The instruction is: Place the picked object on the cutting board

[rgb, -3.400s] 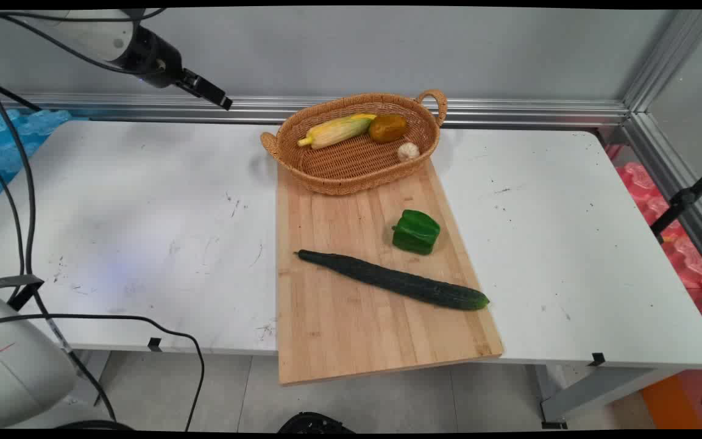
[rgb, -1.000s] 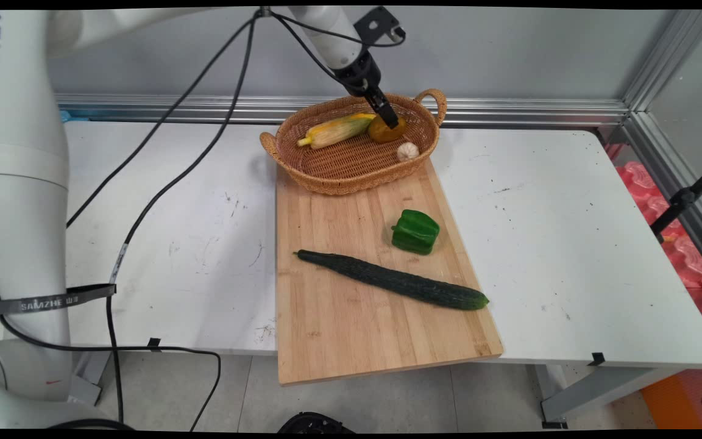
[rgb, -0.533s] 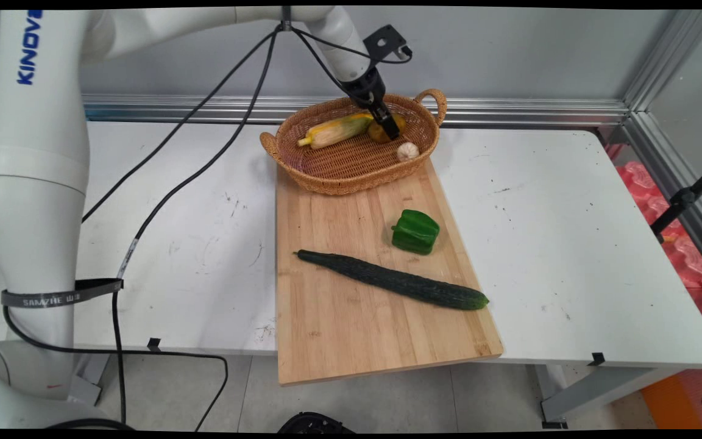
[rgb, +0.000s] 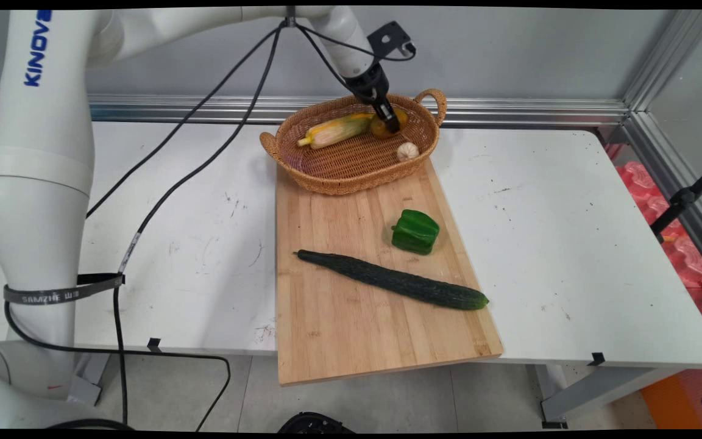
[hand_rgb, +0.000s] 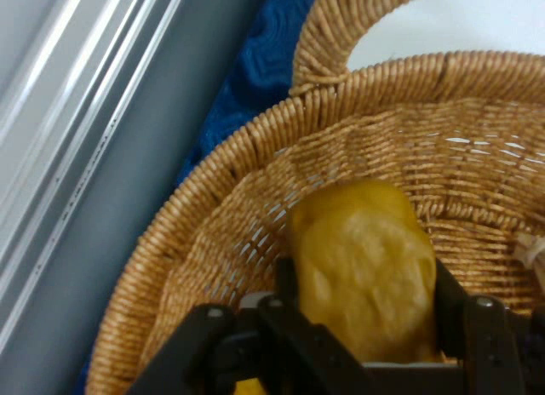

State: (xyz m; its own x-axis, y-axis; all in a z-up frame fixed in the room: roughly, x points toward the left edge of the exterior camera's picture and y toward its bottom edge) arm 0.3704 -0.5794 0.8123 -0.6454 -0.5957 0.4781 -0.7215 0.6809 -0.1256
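Observation:
My gripper (rgb: 392, 126) reaches down into the far side of a woven basket (rgb: 339, 181) at the back of the table. In the hand view my gripper (hand_rgb: 366, 280) is shut on a lumpy yellow-brown potato (hand_rgb: 358, 233), one finger pressing each side. In the main view the potato (rgb: 379, 127) shows partly behind the fingers, close to the basket's far rim (hand_rgb: 255, 140). A corn cob (rgb: 336, 130) lies just left of it and a garlic bulb (rgb: 407, 151) sits at the near right.
The basket rests on the far end of a wooden cutting board (rgb: 351, 329) that overhangs the table's near edge. A green pepper (rgb: 415, 231) and a long dark cucumber (rgb: 393, 280) lie on the board. Black cables hang from the arm over the table's left half.
The gripper came in from the upper left, dropped into the basket onto the potato, and has now risen a little with the potato between its fingers.

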